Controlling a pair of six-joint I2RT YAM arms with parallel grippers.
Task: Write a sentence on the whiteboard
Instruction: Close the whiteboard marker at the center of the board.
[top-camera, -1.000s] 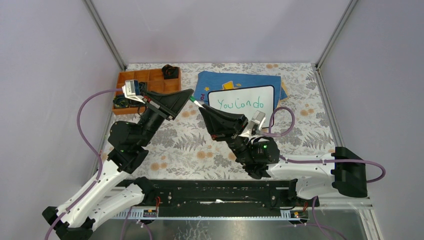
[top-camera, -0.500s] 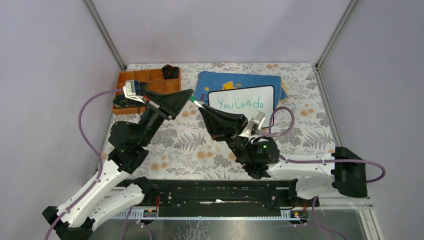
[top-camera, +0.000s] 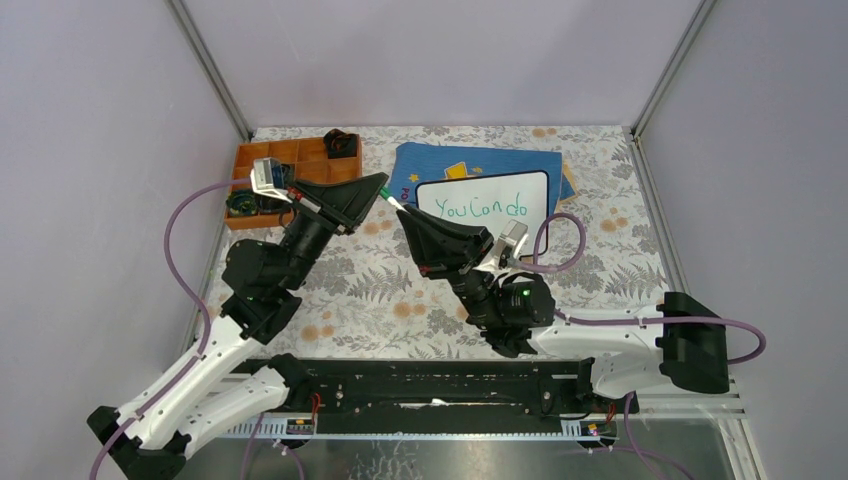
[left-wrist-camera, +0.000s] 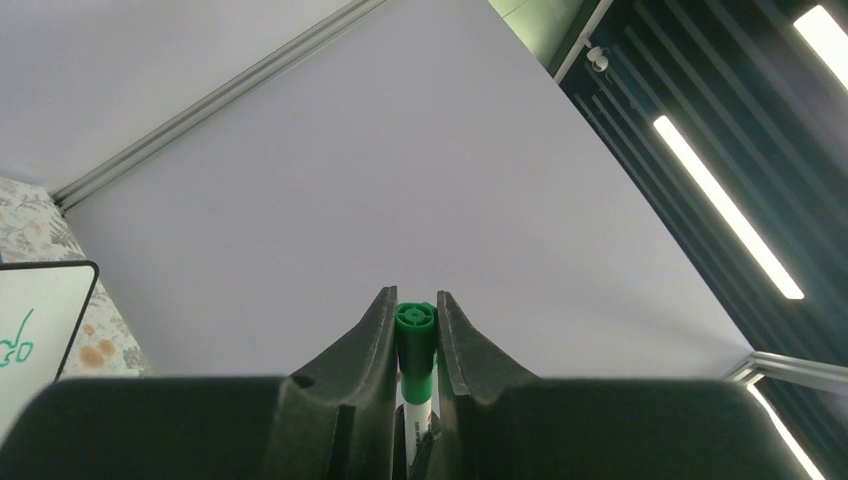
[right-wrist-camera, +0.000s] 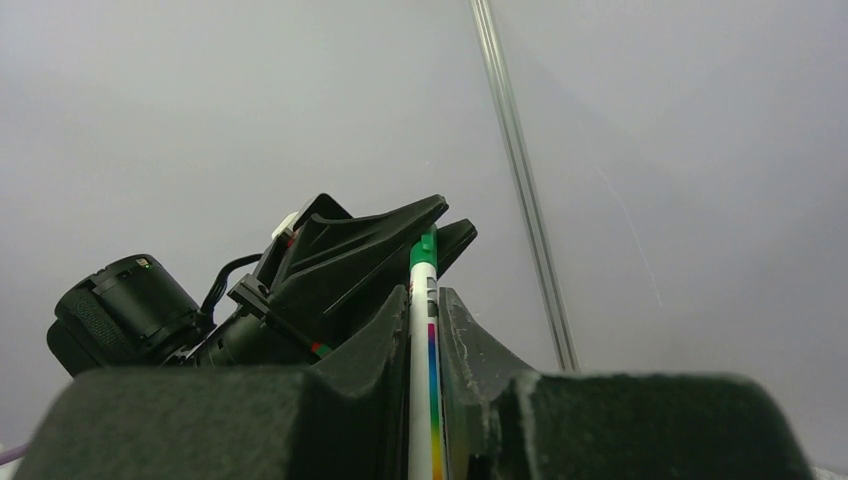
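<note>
My left arm has been shifting slightly toward the far side, while my left claw (top-camera: 381, 184) and right claw (top-camera: 404, 214) are staying tip to tip above the bench (top-camera: 360, 290). My right claw is gripping the marker (right-wrist-camera: 421, 335) narrowly; my left claw is pinching the green cap (left-wrist-camera: 415, 328). I cannot tell whether the cap is seated or coming free. The whiteboard (top-camera: 490, 188) is lying just beyond, on the blue cloth (top-camera: 440, 160), and the sentence (top-camera: 482, 209) is reading only "You Can do", so I am judging a word is missing. The orange tray (top-camera: 300, 160) is sitting behind my left arm, obstructing nothing.
</note>
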